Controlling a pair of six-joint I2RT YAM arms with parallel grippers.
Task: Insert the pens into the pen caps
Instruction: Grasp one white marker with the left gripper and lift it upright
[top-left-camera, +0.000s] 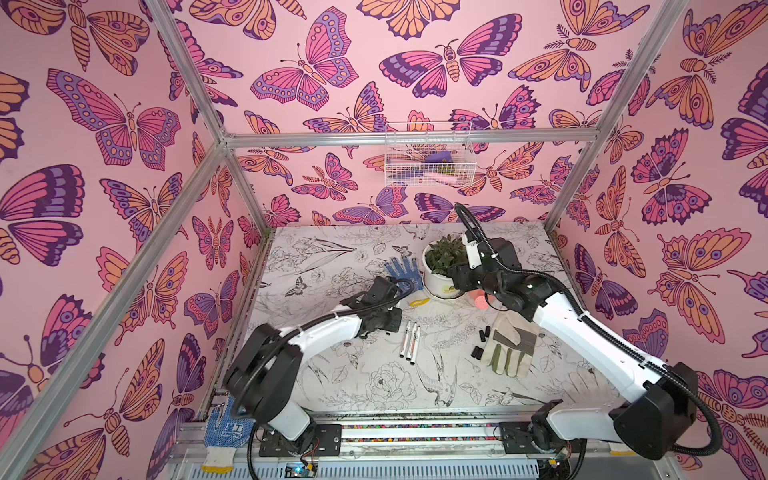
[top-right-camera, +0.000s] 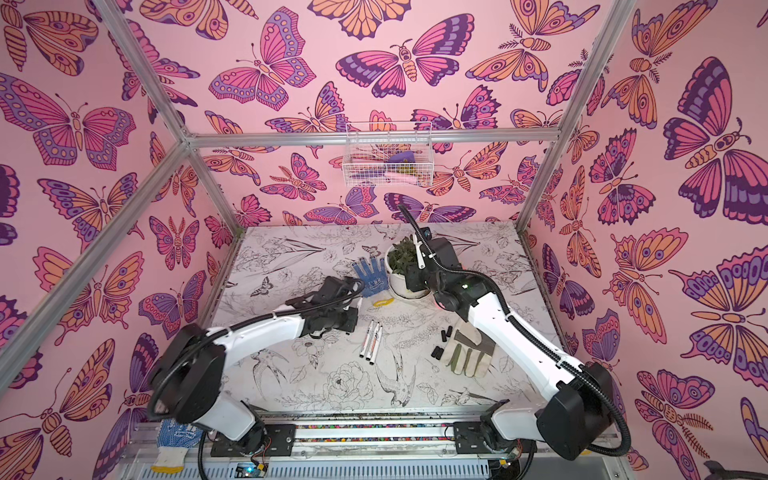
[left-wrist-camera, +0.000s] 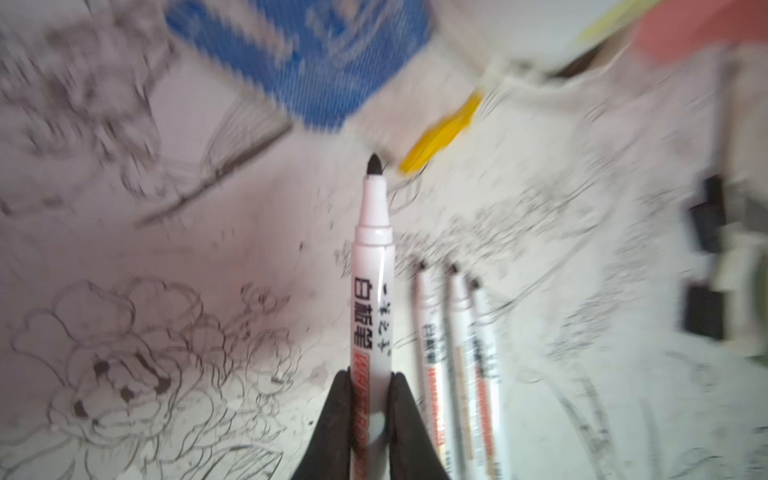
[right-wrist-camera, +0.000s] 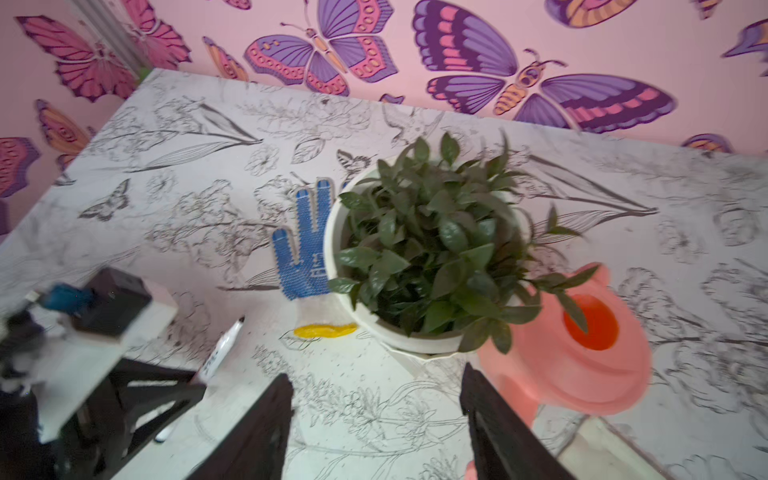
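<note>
Over the whole booth, both top views give me a white surface (top-left-camera: 374, 386) printed with line-drawn flowers and birds. It is boxed in by pink butterfly walls (top-left-camera: 124, 124) and a metal frame (top-left-camera: 332, 138), and a wire basket (top-left-camera: 428, 153) hangs on the back wall. Three pens (top-left-camera: 410, 338) lie side by side near the middle, just beside the wrist of the left arm (top-left-camera: 328, 332). Four pen caps (top-left-camera: 481, 336) lie in two pairs just beside a pale work glove (top-left-camera: 509, 345).

Toward the back stand a potted plant (top-left-camera: 442, 255), a blue glove (top-left-camera: 401, 270) beside it and a pink watering can (top-left-camera: 480, 300) partly under the right arm (top-left-camera: 582, 332). A second blue glove (top-left-camera: 226, 424) hangs over the front left edge. The front middle of the surface, between the arm bases, is bare, and so is the back left corner. I cannot make out either pair of jaws from up here.

On the left wrist camera, the left jaws are pinching a fourth pen (left-wrist-camera: 372, 266) by its barrel. Its bare black tip points toward the blue glove's yellow cuff. The three loose pens lie alongside, and the caps are only dark blurs.

On the right wrist camera, the right jaws stand spread with nothing between them, facing the plant and the watering can. This view alone catches the held pen from the side, tilted.
</note>
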